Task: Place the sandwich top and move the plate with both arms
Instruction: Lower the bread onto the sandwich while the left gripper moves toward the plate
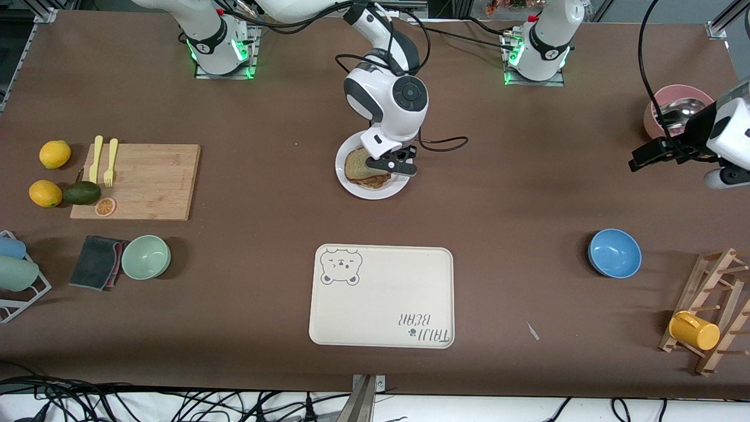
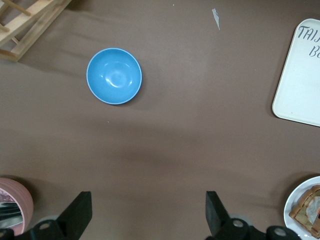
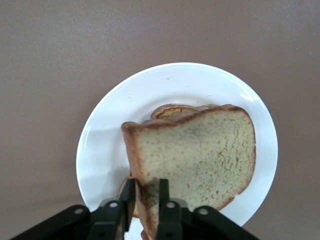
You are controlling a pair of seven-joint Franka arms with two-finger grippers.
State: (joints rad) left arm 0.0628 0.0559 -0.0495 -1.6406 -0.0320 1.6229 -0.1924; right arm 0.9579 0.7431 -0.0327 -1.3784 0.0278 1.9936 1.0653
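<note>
- Counter point(image 1: 527, 193): brown matte surface; cables hang at the edge nearest the front camera.
- Cream tray point(image 1: 382, 296): bare, nearest the camera.
- Blue bowl point(image 1: 614, 252) and green bowl point(image 1: 146, 257): both hold nothing.
- Plate point(image 3: 105, 145): farther than the tray, carries the sandwich stack.
- Sandwich top point(image 3: 200, 155): tilted, one edge raised, over the stack.
- Right pincer point(image 3: 145, 200): over the plate, fingers flank the slice's crust edge.
- Left pincer point(image 2: 147, 212): spread apart, moving above bare counter.

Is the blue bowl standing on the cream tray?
No, the blue bowl stands on the bare table, apart from the tray, toward the left arm's end.
</note>
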